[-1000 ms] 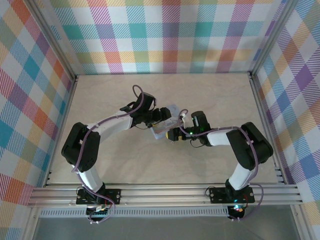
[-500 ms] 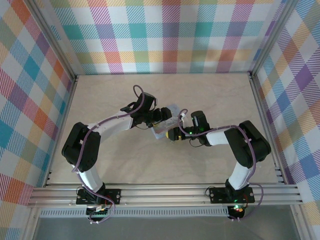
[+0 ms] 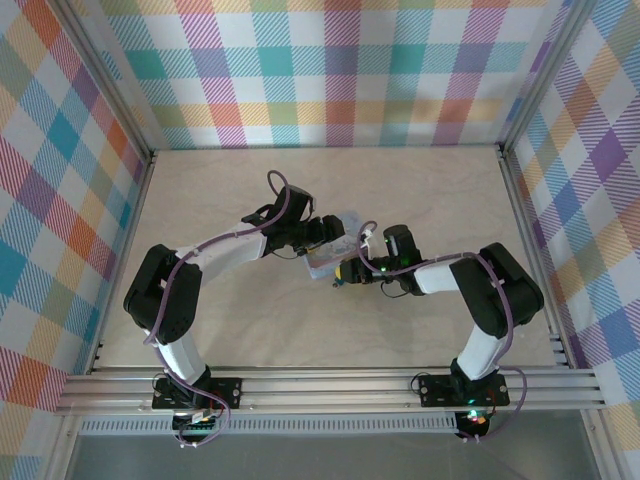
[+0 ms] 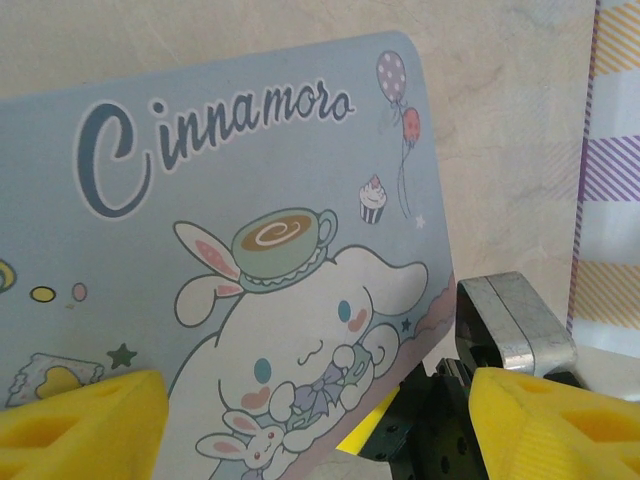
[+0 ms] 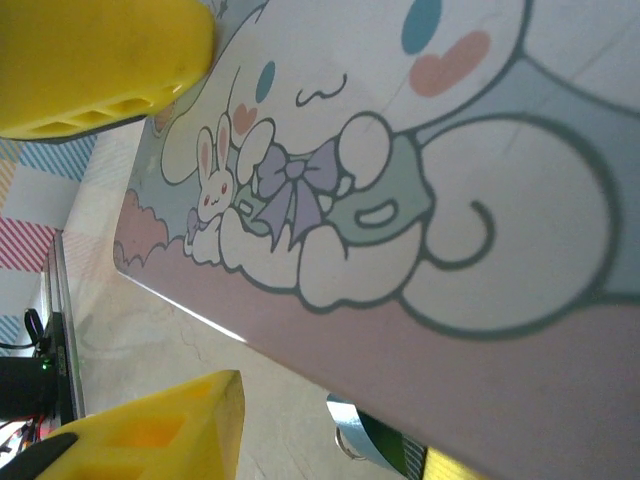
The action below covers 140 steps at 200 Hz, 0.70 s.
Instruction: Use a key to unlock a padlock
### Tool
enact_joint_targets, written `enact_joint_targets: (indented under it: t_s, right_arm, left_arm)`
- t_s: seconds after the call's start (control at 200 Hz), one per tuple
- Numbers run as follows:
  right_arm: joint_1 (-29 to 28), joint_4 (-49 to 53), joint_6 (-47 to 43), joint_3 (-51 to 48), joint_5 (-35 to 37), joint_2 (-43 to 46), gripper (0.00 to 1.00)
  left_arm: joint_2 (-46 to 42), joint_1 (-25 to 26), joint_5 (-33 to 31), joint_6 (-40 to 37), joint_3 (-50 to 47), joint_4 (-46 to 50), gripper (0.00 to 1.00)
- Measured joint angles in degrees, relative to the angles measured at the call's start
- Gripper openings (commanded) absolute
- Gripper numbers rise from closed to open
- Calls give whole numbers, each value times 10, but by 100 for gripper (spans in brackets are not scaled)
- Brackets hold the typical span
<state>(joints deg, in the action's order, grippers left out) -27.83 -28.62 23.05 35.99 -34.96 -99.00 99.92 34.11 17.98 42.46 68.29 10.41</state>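
You see beige marbled tabletop [image 3: 420,190]; pale blue cartoon-printed tin box [image 3: 330,252] near centre, well clear of edges.

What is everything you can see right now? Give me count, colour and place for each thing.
Box: one, pale blue with a cartoon print, mid-table between the two tools.
Table: one, beige marbled, under everything.
Walls: three, pastel plaid, left, far and right of the table.
Frame: one, silver metal rails, along the near edge and up the corners.
Cables: one per arm, purple, running along the arms.
Arms: two, black and white, left arm and right arm, bases at the near edge, both reaching to the box.
Left tool: one, yellow fingers apart, at the box.
Right tool: one, yellow fingers apart, at the box's edge.
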Motion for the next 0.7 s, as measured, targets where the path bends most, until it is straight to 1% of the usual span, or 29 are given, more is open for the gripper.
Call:
enact_joint_targets:
  t_s: [0.7]
  right_arm:
    - [0,17,0,-3,18,2,19]
  left_arm:
    - [0,0,0,1,0,0,79]
